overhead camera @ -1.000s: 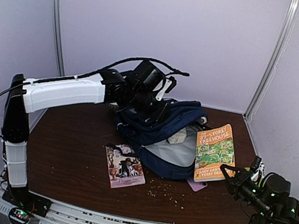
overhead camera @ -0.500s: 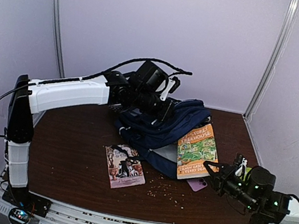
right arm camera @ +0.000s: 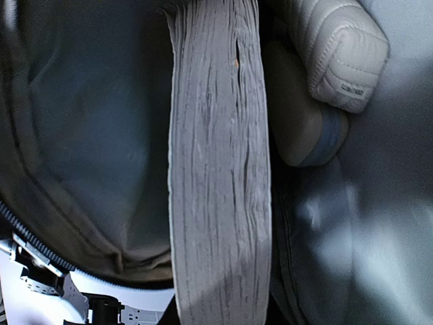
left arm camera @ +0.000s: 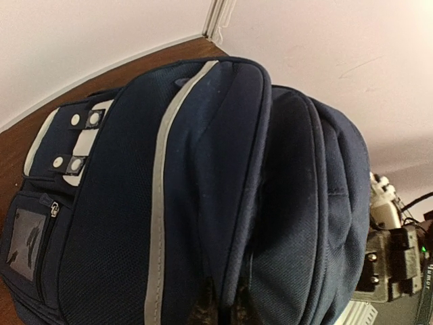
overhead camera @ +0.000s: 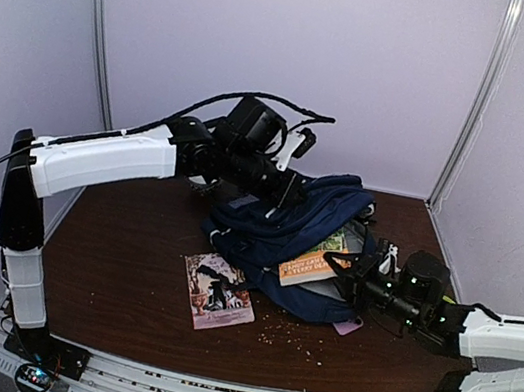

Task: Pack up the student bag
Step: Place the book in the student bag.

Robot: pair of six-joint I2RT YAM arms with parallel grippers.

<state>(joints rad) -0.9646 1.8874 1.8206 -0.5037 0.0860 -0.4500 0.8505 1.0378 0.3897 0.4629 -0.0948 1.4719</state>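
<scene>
The navy student bag [overhead camera: 276, 231] lies on the brown table with its opening toward the right. My left gripper [overhead camera: 285, 188] is shut on the bag's top flap and holds it up; in the left wrist view the striped fabric [left arm camera: 203, 169] fills the frame and is pinched at the bottom edge. My right gripper [overhead camera: 349, 268] is shut on an orange book [overhead camera: 315, 258], which is partly inside the opening. In the right wrist view the book's page edge [right arm camera: 218, 169] stands upright between grey lining [right arm camera: 88, 101] and a white padded item [right arm camera: 338, 54]; the fingers are hidden.
A second book with a dark cover picture [overhead camera: 216, 293] lies flat on the table in front of the bag. A small purple item [overhead camera: 349, 326] peeks out under the right arm. Crumbs [overhead camera: 283, 337] are scattered near the front edge. White walls close in the back and sides.
My right arm has swung left with the orange book, carrying it from the air just in front of the bag into the opening. The left gripper keeps hold of the flap, slightly higher.
</scene>
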